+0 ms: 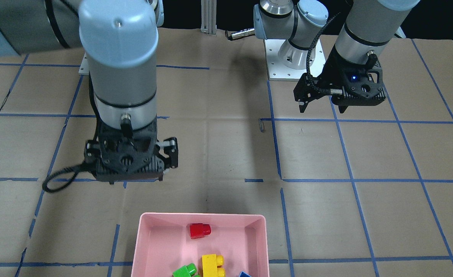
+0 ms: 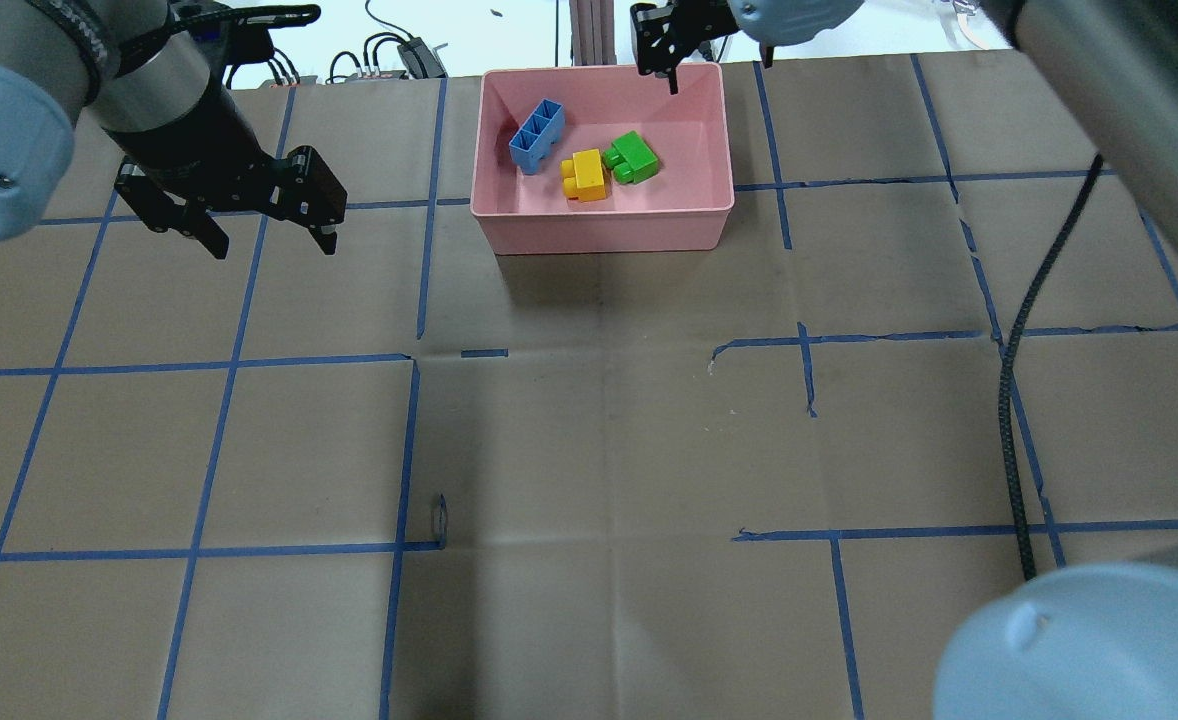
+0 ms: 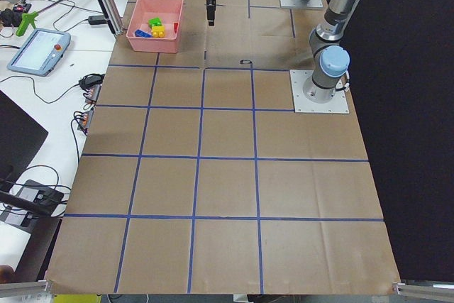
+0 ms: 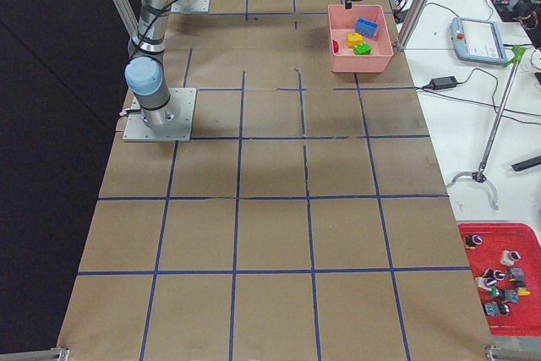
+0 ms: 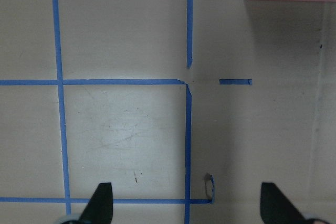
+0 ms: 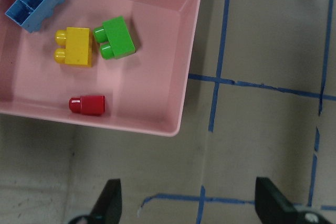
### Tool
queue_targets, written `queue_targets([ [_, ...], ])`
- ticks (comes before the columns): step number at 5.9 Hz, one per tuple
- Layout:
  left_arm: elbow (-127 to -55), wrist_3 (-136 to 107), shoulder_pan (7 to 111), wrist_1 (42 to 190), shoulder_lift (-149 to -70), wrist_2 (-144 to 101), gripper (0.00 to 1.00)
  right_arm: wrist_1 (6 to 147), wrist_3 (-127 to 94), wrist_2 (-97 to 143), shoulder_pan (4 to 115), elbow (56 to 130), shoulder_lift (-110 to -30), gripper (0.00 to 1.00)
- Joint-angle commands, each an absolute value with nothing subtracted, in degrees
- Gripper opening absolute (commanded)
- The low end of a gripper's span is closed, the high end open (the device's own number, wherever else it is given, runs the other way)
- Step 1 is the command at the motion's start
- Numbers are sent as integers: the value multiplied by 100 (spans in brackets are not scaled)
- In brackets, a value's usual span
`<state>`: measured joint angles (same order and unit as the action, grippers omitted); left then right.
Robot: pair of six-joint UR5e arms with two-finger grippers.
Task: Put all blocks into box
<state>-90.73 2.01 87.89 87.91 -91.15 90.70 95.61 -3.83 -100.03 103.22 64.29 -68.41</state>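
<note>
The pink box (image 6: 181, 95) holds all four blocks: light blue (image 6: 35, 1), yellow (image 6: 75, 46), green (image 6: 115, 38) and red (image 6: 87, 105). The front-facing view shows the box (image 1: 149, 246) with red (image 1: 200, 230), yellow (image 1: 212, 265), green (image 1: 185, 271) and a corner of blue (image 1: 244, 274). The overhead view shows the box (image 2: 599, 232) with blue (image 2: 537, 136), yellow (image 2: 587, 175) and green (image 2: 632, 158); its near wall hides red. My right gripper (image 6: 191, 208) (image 2: 719, 70) (image 1: 132, 169) is open and empty, high beside the box. My left gripper (image 2: 269, 240) (image 5: 189, 208) (image 1: 322, 107) is open and empty over bare table, left of the box.
Brown paper with a blue tape grid covers the table. An aluminium post (image 2: 589, 30) stands just behind the box. The right arm's black cable (image 2: 1014, 400) hangs over the table's right side. An operator desk with a tablet (image 3: 39, 51) and a red parts tray (image 4: 499, 281) lie beyond the table edge.
</note>
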Motion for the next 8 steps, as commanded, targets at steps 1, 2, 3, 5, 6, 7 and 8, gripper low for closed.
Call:
queue_targets([
  [1, -9070, 202, 8789, 8789, -9114, 9070, 100, 9150, -396, -10037, 10301, 7401, -8402, 86],
  [2, -9070, 193, 8789, 8780, -9123, 9070, 100, 9541, -430, -10028, 10162, 8827, -9403, 87],
  [3, -9070, 193, 8789, 8789, -9106, 9070, 100, 10459, -344, -9959, 9760, 10216, -9883, 99],
  [5, -9070, 211, 8789, 8798, -9114, 9070, 100, 10626, -421, -9940, 9457, 10871, -10125, 100],
  [6, -9070, 211, 8789, 8789, -9114, 9070, 100, 10574, -431, -9871, 9457, 10776, -10134, 100],
  [7, -9062, 211, 8789, 8789, -9123, 9070, 100, 10556, -439, -9705, 9466, 10671, -10134, 100],
  [8, -9062, 211, 8789, 8789, -9123, 9070, 100, 10208, -840, -9259, 9475, 10426, -10038, 100],
])
